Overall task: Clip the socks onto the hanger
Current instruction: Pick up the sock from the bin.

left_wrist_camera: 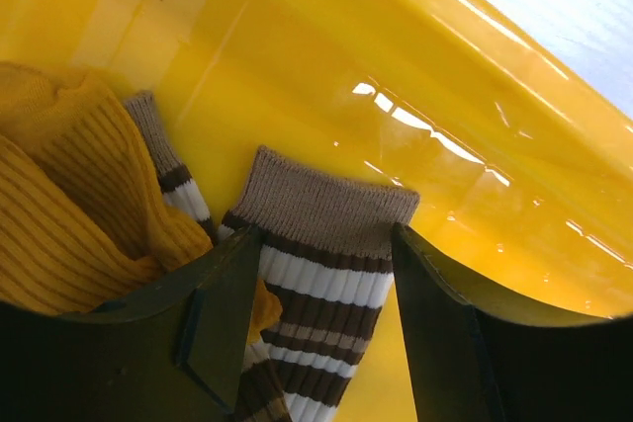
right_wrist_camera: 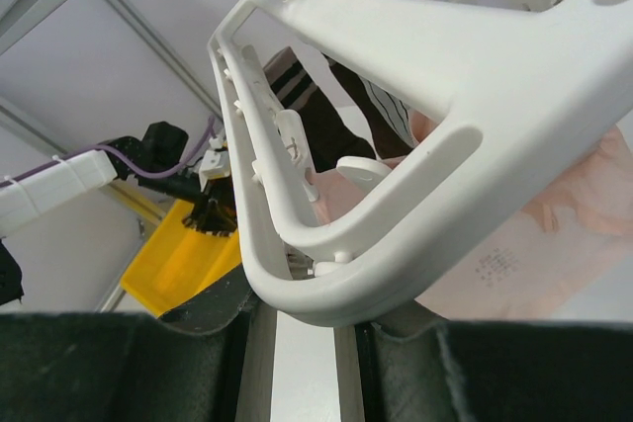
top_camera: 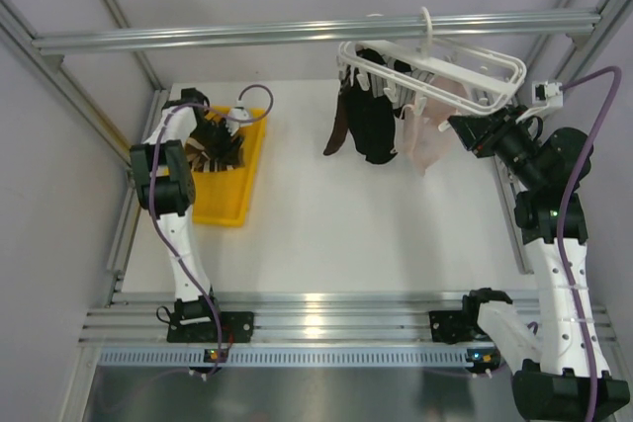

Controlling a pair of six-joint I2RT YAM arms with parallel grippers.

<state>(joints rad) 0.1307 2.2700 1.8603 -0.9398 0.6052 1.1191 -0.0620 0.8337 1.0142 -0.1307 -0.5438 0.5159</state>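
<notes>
Hanger is hanging over the table's far edge, right half, with dark socks and pink sock clipped on. Right gripper is clamping its rim. Yellow tray is sitting at the left edge. Left gripper is standing half open astride the brown striped sock, gripping nothing. Risk: closing may be snagging the mustard sock just beside it and dragging both out.

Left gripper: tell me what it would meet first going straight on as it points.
Probably the striped sock, its cuff between the left gripper's open jaws; the tray lies right behind it.
</notes>
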